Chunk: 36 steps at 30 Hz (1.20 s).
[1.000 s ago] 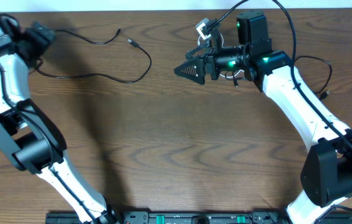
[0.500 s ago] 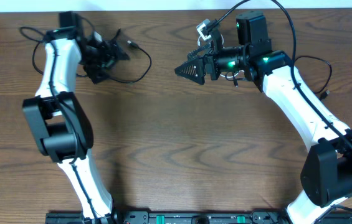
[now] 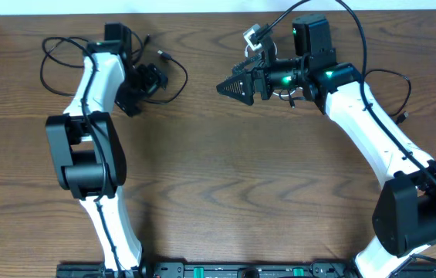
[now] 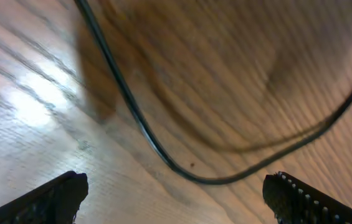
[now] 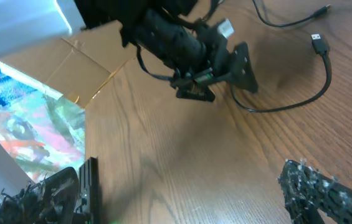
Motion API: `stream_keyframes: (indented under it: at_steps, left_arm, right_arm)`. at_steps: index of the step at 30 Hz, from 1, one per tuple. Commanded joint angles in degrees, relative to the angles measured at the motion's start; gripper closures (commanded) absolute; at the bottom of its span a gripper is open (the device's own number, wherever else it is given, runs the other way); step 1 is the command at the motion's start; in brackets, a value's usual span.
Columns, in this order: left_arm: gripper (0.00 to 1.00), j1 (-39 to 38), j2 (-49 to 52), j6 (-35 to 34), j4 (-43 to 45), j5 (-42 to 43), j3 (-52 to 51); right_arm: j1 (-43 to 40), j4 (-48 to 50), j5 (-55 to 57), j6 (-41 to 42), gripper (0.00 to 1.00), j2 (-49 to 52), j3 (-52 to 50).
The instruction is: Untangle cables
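Black cable (image 4: pixel 163 155) looping across the wooden counter (image 3: pixel 218 177), plug end (image 5: pixel 318 45) lying free. Directly over that loop, left gripper (image 3: pixel 150 79) released and empty, left arm (image 3: pixel 98 85) hiding part of it. Well apart, right gripper (image 3: pixel 231 87) equally released, empty.

On my desk (image 3: pixel 225 193), one cable (image 3: pixel 185 77) loops across the far-left part, with its plug end toward the far edge. My left claw (image 3: pixel 150 79) hangs above that loop, just left of its bend. My right claw (image 3: pixel 229 87) is well apart to the right, near the far middle, pointing left toward it.
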Motion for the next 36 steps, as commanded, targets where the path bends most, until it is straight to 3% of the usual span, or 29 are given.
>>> stream_keyframes:
  at_steps: [1,6,12,17,22,33,36]
  left_arm:
    - [0.05,-0.8,-0.9,-3.0,2.5,-1.4,-2.3]
    - [0.09,-0.9,-0.9,-4.8,6.5,-1.4,-4.0]
    - [0.26,-0.9,-0.5,-5.8,9.1,-1.4,-5.6]
    - [0.64,-0.9,-0.4,-5.8,12.2,-5.7,-5.6]
    - [0.92,-0.2,-0.4,-5.3,19.4,-6.1,-5.6]
    - [0.93,5.3,-0.4,-2.5,40.9,-9.2,-5.6]
    - [0.89,7.5,-0.4,0.5,44.4,-10.2,-5.6]
  right_arm:
    - [-0.2,-0.2,0.0,-0.3,0.01,-1.3,0.0]
    - [-0.2,-0.2,0.0,-0.3,0.01,-1.3,0.0]
    - [-0.2,-0.3,0.0,-0.4,0.01,-1.3,0.0]
    - [-0.2,-0.3,0.0,-0.3,0.01,-1.3,0.0]
    - [-0.2,-0.6,0.0,-0.3,0.01,-1.3,0.0]
    - [-0.2,-2.7,0.0,-0.3,0.01,-1.3,0.0]
    - [-0.2,-2.7,0.0,-0.3,0.01,-1.3,0.0]
